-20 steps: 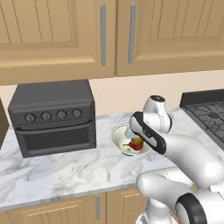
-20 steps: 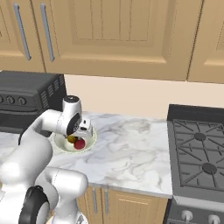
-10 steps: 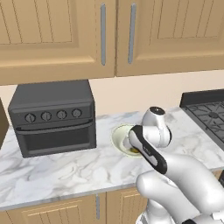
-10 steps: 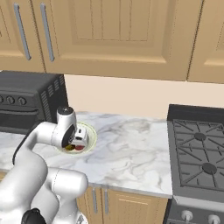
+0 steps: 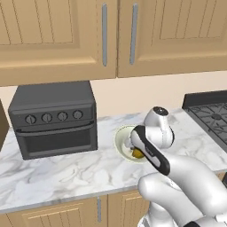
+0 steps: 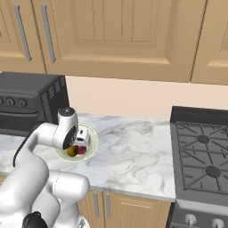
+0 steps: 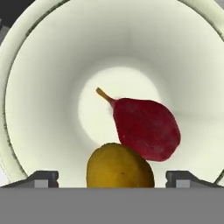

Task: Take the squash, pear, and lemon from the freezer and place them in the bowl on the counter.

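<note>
We see that the claw (image 7: 112, 179) has opened wide since a moment ago. The arm has dipped lower over the bowl (image 5: 122, 137), and the lemon (image 7: 119, 166) now lies free beside the pear (image 7: 146, 127).

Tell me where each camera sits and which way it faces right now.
Left base view: behind-left, facing counter and toaster oven; arm rises lower right over bowl.
Right base view: behind-right, same counter, stove; arm lower left.
Hand view: looks into bowl at red pear touching lemon; end effector open.
Shared: bowl, fruit.
</note>
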### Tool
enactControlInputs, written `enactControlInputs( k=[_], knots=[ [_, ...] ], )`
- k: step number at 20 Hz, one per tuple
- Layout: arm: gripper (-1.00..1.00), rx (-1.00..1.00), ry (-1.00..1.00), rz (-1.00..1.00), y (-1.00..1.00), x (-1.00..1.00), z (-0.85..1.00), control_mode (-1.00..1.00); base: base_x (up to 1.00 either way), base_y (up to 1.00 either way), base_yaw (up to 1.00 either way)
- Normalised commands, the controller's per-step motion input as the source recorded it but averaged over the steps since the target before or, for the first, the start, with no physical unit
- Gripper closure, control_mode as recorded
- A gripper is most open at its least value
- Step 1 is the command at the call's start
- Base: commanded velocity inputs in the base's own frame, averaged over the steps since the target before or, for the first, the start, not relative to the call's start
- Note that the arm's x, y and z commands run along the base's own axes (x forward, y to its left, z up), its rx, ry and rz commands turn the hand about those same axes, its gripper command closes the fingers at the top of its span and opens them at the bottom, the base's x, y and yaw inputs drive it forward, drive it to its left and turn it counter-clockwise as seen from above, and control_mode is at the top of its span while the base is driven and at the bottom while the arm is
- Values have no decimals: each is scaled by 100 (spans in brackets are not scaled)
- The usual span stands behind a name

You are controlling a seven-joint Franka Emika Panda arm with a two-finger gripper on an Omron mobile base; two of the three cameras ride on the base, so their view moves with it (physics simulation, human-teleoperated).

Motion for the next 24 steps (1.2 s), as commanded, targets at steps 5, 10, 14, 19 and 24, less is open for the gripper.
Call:
enactControlInputs(
  k=[5,10,14,19,24],
  knots=[
    [-100,7,0,-8,-32,-82,21,-100,0,0,0],
    [-100,11,-2,-11,-48,-89,23,-100,0,0,0],
    [-100,11,-5,-10,-32,-86,29,-100,0,0,0],
    [-100,6,-8,-1,0,-61,62,-100,0,0,0],
    [-100,2,-8,0,0,-80,47,-100,0,0,0]
  ],
)
